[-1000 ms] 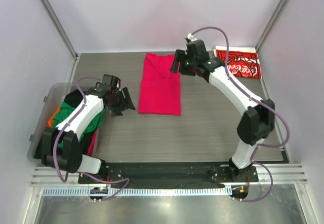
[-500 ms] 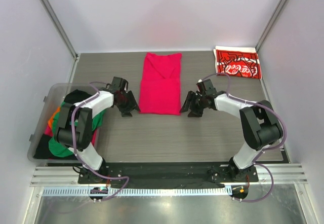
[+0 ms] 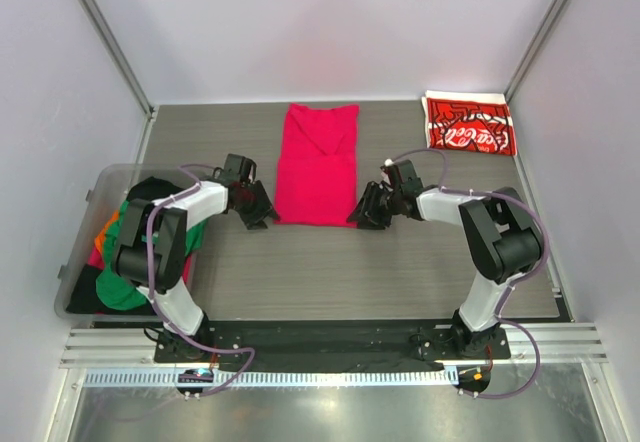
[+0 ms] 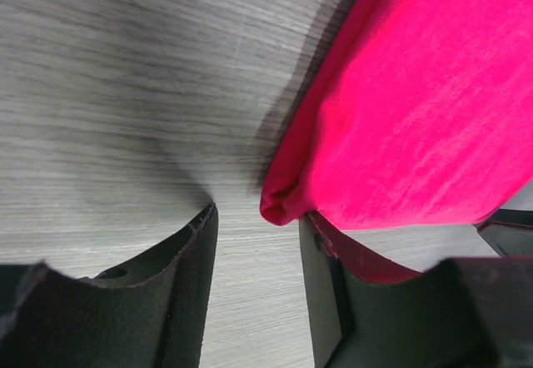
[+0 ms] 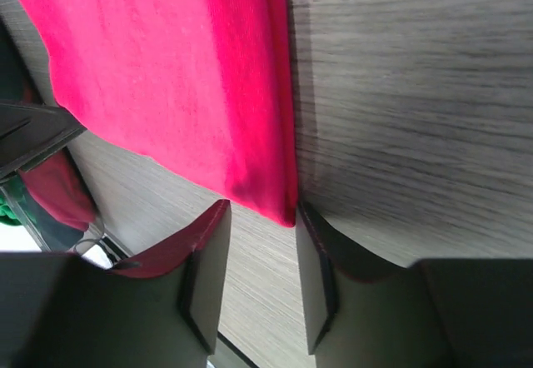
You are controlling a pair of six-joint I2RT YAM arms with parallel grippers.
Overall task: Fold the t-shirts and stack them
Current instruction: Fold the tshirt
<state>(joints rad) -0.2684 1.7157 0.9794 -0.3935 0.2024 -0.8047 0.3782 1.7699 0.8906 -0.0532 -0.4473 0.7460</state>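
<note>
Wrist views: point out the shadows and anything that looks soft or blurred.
Left wrist: the pink shirt throws a dark shadow onto the table along its edge, the wood grain goes soft close to the fingers, and those are near-black with little detail. Right wrist: a narrow dark band runs beside the shirt's edge, and the fingers are again dark and soft.

Folded crimson-pink cloth t-shirt (image 3: 318,167) lay centrally on grey wood-grain table (image 3: 400,262); red printed cloth t-shirt (image 3: 468,125) far right; heaped cloth tees (image 3: 130,237) in clear plastic bin (image 3: 108,171), left.
</note>
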